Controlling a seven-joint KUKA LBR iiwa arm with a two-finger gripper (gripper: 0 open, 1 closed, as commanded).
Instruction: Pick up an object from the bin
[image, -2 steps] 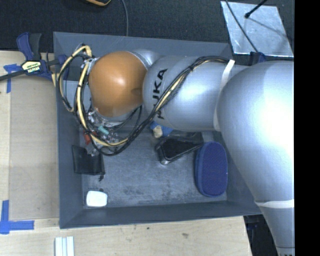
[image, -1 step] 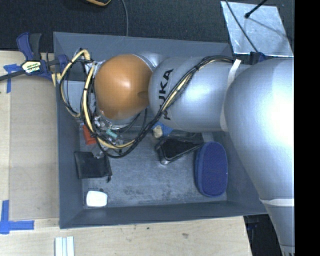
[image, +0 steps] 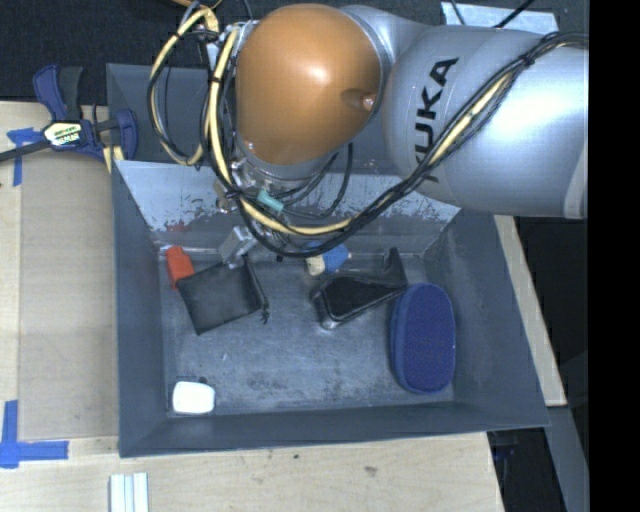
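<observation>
Silver KUKA arm (image: 480, 110) wears orange dome (image: 305, 80), yellow-black cables (image: 210, 110).

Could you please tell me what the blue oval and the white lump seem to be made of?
Blue oval: probably fabric or foam, matte, with a fine woven-looking texture. White lump: perhaps foam or soft plastic, matte, rounded corners; uncertain.

Glare on orange cover (image: 322, 72); bin (image: 285, 372) dim, shadowed.
</observation>
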